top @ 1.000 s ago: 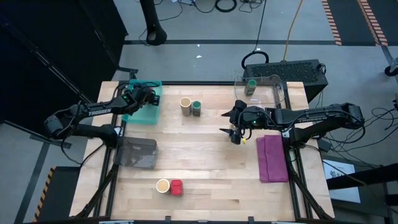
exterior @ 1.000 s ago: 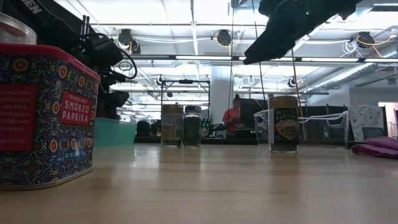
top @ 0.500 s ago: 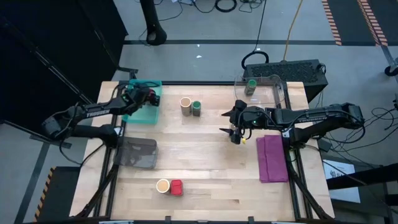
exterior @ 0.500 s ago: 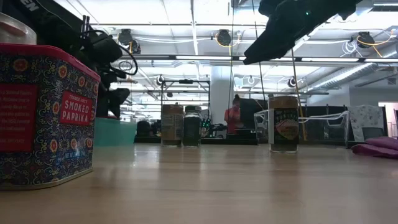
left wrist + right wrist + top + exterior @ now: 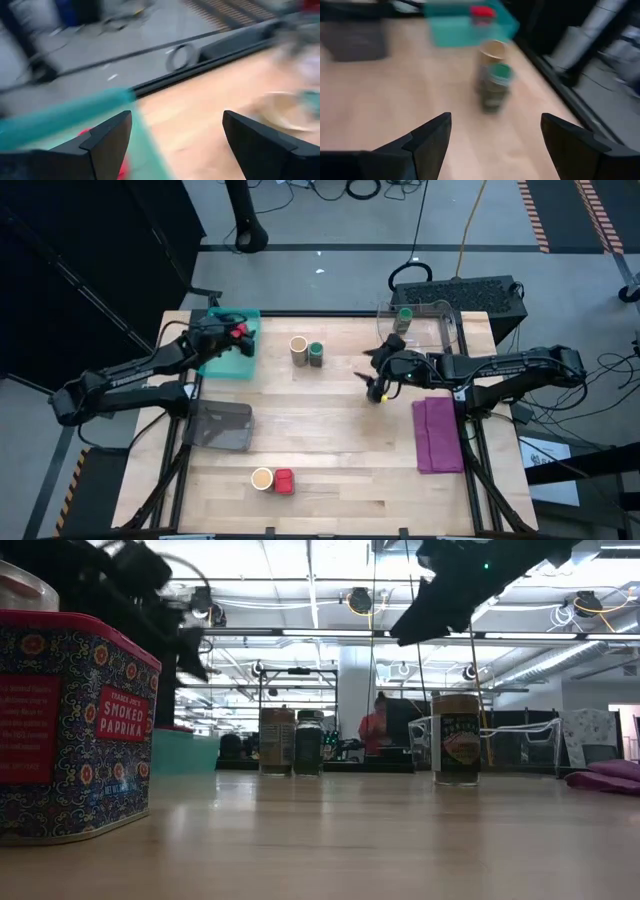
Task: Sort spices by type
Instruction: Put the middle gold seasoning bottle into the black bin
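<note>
My left gripper [image 5: 175,145] hangs open above the teal tray [image 5: 240,358] at the far left. A red jar [image 5: 238,330] rests inside the tray, just past the fingers [image 5: 107,142]. My right gripper [image 5: 495,145] is open too and hovers right of centre [image 5: 376,383], above a tan jar [image 5: 455,740] standing on the table. Another tan jar [image 5: 298,350] and a green-lidded jar [image 5: 316,354] stand side by side at far centre. A second green-lidded jar [image 5: 403,318] sits in the clear box. A tan jar [image 5: 262,478] and a red jar [image 5: 284,481] stand together near the near edge.
A clear box [image 5: 440,325] sits at the far right. A grey container [image 5: 220,425] lies at the left. A purple cloth [image 5: 437,433] lies along the right edge. Bare wood spans the table's middle [image 5: 330,435]. A person [image 5: 375,730] shows in the room beyond the table.
My left gripper has risen from the teal tray and drawn back a little toward the table's left, and the red jar now shows uncovered in the tray. My right gripper has shifted slightly toward the far edge. The jars on the table have stayed put.
</note>
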You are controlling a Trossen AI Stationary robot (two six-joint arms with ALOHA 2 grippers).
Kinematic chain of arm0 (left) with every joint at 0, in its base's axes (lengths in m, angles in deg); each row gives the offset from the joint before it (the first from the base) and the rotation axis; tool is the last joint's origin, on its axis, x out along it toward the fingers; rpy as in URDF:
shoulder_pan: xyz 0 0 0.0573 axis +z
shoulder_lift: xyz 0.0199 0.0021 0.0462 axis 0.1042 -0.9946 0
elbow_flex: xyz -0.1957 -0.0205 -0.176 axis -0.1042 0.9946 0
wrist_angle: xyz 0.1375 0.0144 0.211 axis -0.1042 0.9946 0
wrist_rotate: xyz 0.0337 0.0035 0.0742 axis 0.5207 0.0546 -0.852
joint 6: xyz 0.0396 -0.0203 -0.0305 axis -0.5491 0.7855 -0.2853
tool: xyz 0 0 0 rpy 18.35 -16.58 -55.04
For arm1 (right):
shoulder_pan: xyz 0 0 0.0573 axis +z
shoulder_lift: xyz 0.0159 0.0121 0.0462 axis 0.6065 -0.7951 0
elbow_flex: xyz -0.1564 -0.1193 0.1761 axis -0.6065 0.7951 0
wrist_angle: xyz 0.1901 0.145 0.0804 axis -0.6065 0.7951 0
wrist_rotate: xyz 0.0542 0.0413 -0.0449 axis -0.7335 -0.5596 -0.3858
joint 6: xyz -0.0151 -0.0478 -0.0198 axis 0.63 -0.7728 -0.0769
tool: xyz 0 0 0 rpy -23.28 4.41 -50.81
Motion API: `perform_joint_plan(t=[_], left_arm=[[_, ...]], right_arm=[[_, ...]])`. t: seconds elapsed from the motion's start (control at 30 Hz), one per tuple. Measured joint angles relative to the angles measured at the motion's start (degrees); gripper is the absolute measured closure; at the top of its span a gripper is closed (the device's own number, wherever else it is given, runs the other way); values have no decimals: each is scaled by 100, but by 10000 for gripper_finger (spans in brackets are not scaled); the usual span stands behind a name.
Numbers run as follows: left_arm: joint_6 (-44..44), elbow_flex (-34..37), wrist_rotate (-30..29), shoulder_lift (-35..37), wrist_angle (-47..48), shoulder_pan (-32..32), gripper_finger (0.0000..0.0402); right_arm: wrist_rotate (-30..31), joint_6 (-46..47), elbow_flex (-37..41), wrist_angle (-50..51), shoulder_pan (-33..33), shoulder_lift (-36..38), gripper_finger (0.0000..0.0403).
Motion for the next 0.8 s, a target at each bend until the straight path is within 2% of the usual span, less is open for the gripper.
perform_joint_plan(t=[0.17, 0.3, 0.47, 0.63, 0.8], left_arm=[[-519, -2, 249, 390, -279, -992, 84], [-815, -2, 320, 489, -560, -1823, 84], [-842, -7, 122, 502, -1092, -2693, 84], [-853, -310, -48, 519, -1141, -3136, 84], [-1014, -472, -68, 526, -1125, -3333, 84]], right_arm=[[70, 258, -423, 172, 1, -112, 110], [3, 143, -1017, 787, 18, -512, 110], [-811, -89, -1831, 1590, 32, -1058, 110], [-888, 117, -2394, 2464, 147, -1355, 110], [-828, 818, -2712, 3389, 186, -1582, 110]])
